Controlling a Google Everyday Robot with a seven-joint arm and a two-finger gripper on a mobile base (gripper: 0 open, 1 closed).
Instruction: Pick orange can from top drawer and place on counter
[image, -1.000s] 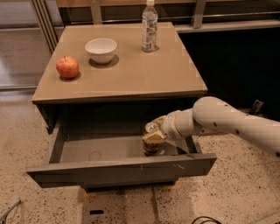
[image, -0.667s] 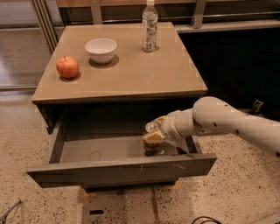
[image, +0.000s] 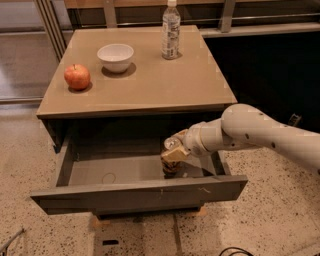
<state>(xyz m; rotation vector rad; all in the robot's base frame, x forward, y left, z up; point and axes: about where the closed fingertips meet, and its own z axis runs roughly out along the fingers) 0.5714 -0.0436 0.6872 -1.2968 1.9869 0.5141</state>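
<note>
The counter (image: 150, 80) forms the flat tan top of the dark cabinet. Below it, the top drawer (image: 140, 192) stands pulled out, its grey floor exposed. The white robot arm (image: 260, 132) enters from the right and reaches over the drawer's right side wall. A clear plastic bottle (image: 171, 32) stands upright at the counter's rear edge. A white bowl (image: 115, 56) sits to its left, and a red apple (image: 77, 76) lies near the counter's left edge. The orange can (image: 170, 170) stands on the drawer floor, right of centre, close behind the front panel. The gripper (image: 175, 151) is directly above the can, at its top; it grasps the can.
</note>
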